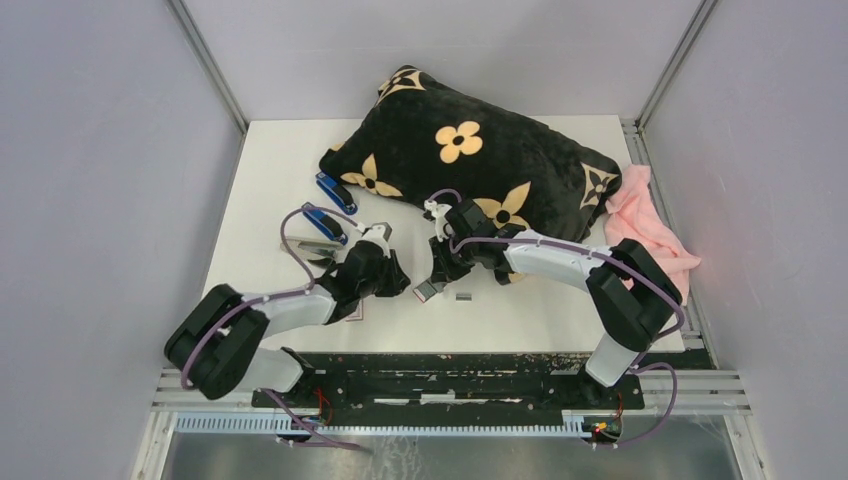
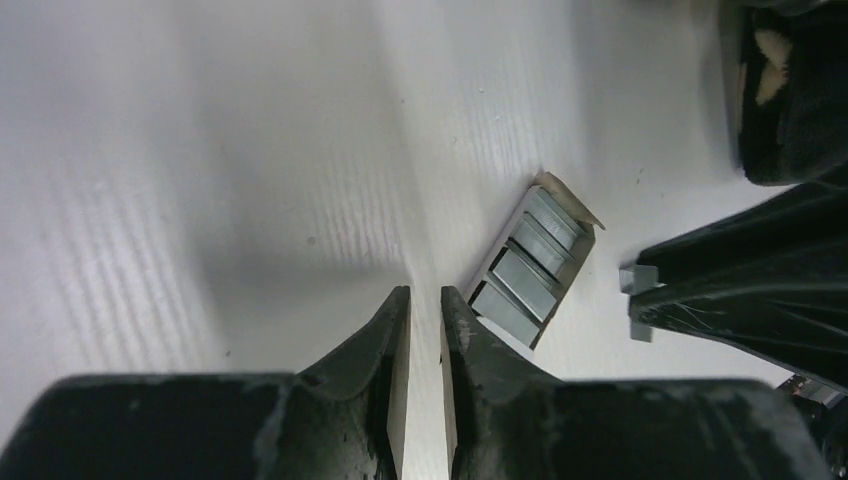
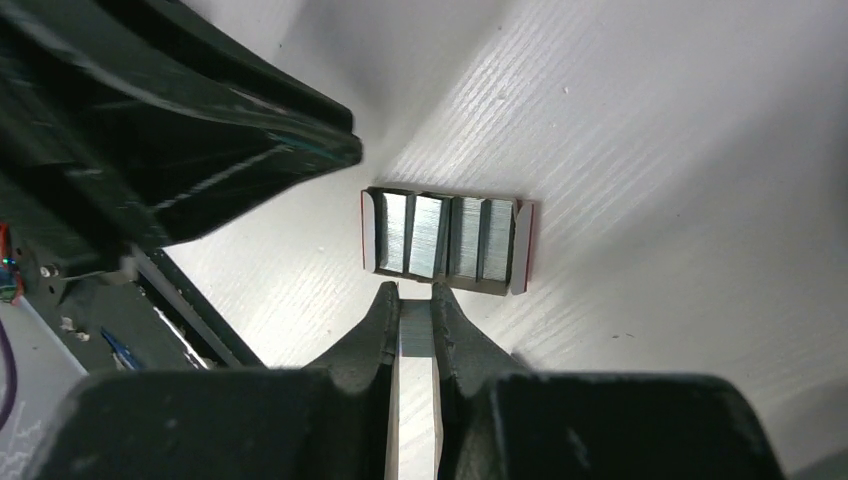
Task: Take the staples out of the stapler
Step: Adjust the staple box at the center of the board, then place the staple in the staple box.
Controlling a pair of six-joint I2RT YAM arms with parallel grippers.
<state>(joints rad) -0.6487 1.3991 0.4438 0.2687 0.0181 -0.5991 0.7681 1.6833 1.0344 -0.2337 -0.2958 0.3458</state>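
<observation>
Two blue staplers (image 1: 336,192) (image 1: 323,224) lie left of the pillow. A small open box (image 3: 445,242) (image 2: 530,270) (image 1: 428,291) sits on the white table and holds several silvery strips of staples. My right gripper (image 3: 415,290) (image 1: 438,275) hangs just before the box, shut on one grey strip of staples (image 3: 417,330) (image 2: 638,278). Another loose strip (image 1: 463,296) lies right of the box. My left gripper (image 2: 425,295) (image 1: 402,283) hovers left of the box, shut with nothing between its fingers.
A large black pillow with tan flowers (image 1: 470,160) fills the back of the table, with a pink cloth (image 1: 645,225) at its right end. The two arms nearly meet over the box. Grey walls close in on both sides.
</observation>
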